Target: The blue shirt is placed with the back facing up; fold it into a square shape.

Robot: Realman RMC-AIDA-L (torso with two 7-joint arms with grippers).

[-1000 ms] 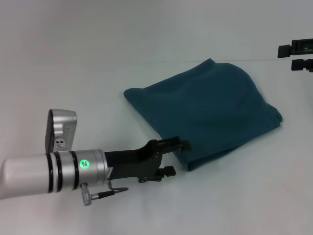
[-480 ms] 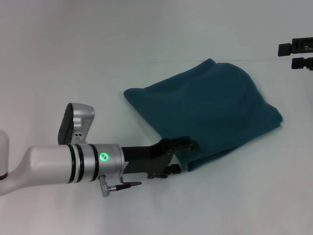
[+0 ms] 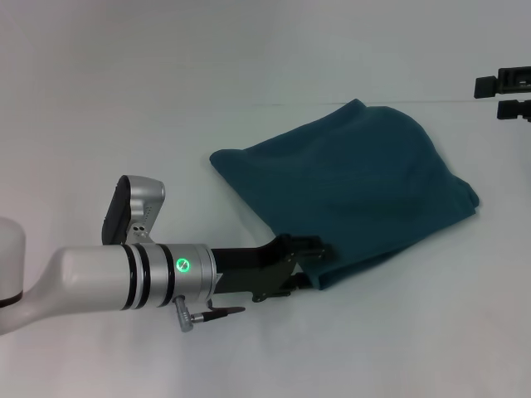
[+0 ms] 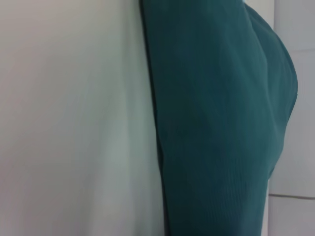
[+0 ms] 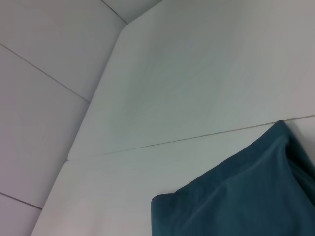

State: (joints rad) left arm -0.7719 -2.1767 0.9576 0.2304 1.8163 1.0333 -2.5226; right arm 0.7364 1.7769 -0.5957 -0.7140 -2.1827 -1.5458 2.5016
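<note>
**Q:** Teal shirt, where's it sitting right now?

**A:** Folded into a rough, lumpy block on the white table, a bit right of the middle. The plain side is up and the edges are still rounded, not a crisp square.

**Q:** And the claws?

**A:** Left gripper is down low at the near corner of the shirt, fingers right at the fabric edge. It's still wide open, not pinching yet. Right gripper is parked at the far right, off the shirt, with its fingers spread apart.
</note>
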